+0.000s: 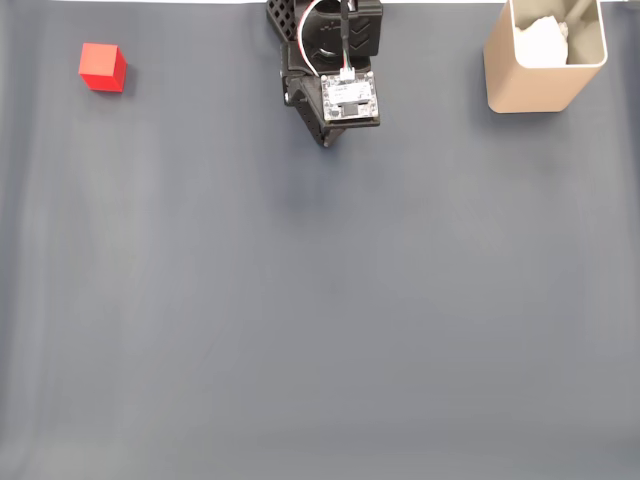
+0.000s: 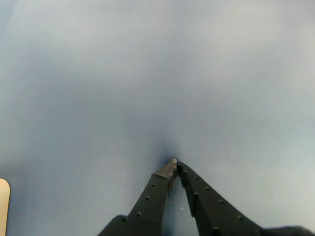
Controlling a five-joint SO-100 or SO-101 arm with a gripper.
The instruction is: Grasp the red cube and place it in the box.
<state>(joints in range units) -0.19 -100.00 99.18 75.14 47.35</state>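
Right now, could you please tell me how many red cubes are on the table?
1. The red cube sits near the upper left corner of the table in the fixed view, far from the box at upper right. The box's contents could hide another.

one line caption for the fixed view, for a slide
Red cube at far left, tan box at far right, arm base between them at the top edge of a grey table.

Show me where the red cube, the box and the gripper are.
red cube point(image 1: 102, 67): fixed view, on its top face.
box point(image 1: 525, 88): fixed view, on its tan outer wall.
gripper point(image 2: 174, 164): wrist view, where the closed jaws meet at their tips.
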